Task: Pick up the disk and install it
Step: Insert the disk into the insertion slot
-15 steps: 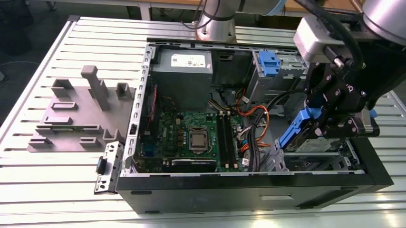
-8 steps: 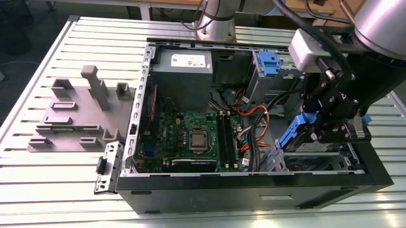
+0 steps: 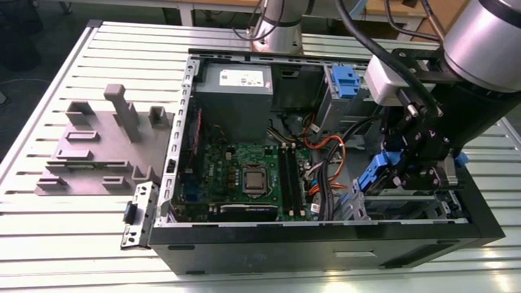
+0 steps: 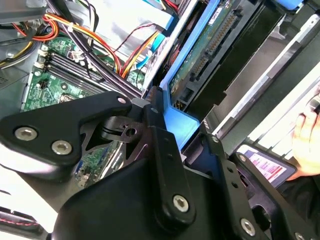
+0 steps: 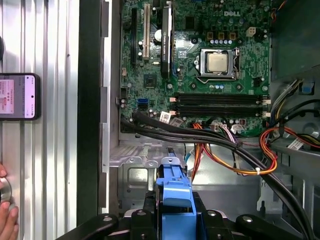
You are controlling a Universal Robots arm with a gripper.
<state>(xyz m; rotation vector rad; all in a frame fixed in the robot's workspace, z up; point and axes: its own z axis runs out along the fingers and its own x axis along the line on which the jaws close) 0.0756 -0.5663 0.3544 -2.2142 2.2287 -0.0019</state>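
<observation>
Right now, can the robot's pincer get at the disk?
Probably yes: the pincer looks clamped on the disk by its blue rail, with nothing in between.

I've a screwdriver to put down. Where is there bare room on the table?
Bare slats of the table surround the grey fixture on the exterior view's left, widest toward the two corners there. The computer case is crowded: motherboard, cables, and the tool holding the disk.

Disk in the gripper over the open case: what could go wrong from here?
The gripper clamps the disk by its blue carrier's end; it could tilt and jam on entry. Orange and black cables run just ahead of it and may snag. A person's hand is close to the case.
</observation>
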